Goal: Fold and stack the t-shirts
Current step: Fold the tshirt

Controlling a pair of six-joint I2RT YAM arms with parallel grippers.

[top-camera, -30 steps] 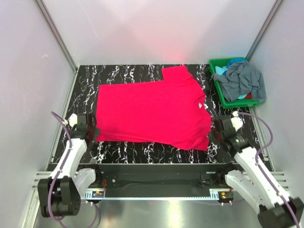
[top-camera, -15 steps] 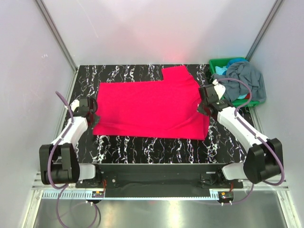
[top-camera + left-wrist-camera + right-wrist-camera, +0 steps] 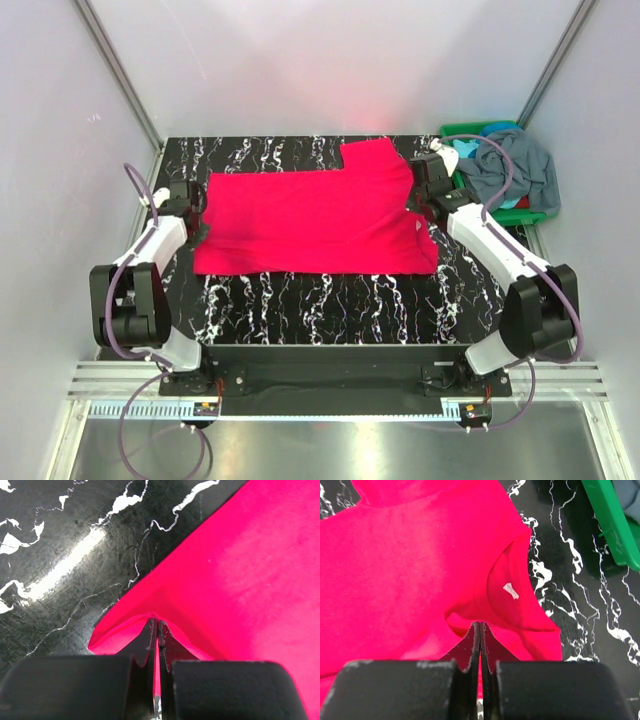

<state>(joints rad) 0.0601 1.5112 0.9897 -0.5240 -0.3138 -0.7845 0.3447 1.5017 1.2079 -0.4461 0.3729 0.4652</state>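
Pink t-shirt (image 3: 315,220) now lies halved on the tabletop (image 3: 330,295). Left hand (image 3: 155,625) and right hand (image 3: 480,625), both pinching its near edge, have carried it back. First fold looks nearly done.

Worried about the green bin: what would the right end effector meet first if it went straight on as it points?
The pink t-shirt itself: the right end effector, shut on a pinch of it, points at the collar just ahead. The green bin lies off to the side, probably clear.
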